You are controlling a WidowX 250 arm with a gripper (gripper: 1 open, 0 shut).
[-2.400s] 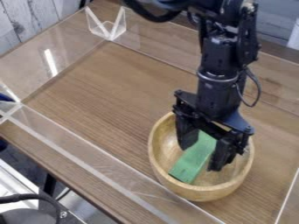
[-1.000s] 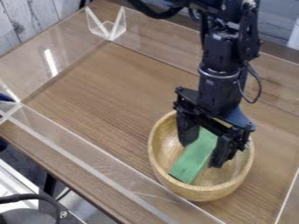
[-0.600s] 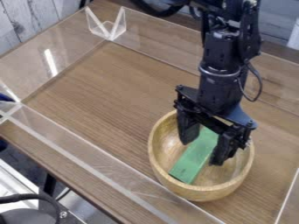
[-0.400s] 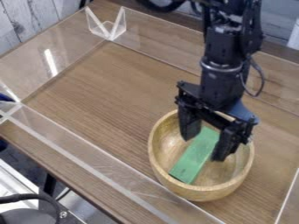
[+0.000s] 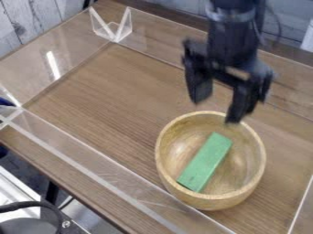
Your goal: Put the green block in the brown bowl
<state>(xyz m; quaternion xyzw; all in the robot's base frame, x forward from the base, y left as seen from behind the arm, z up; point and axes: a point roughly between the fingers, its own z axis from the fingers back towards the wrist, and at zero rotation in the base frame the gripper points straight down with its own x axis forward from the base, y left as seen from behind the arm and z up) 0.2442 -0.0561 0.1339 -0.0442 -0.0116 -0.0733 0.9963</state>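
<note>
The green block point(image 5: 207, 161) lies flat and slanted inside the brown bowl point(image 5: 171, 137), which sits at the lower right of the wooden table. My gripper point(image 5: 225, 93) hangs above the bowl's far rim, pointing down. Its two black fingers point(image 5: 199, 80) stand wide apart and nothing is between them. The block is free of the gripper. The arm is slightly blurred.
A clear acrylic wall point(image 5: 73, 160) runs along the table's near and left edges. A small transparent stand point(image 5: 112, 26) sits at the far left corner. Bare wooden tabletop point(image 5: 110, 91) stretches left of the bowl.
The open gripper has risen out of the bowl, leaving the green block lying inside. The block and bowl have not shifted.
</note>
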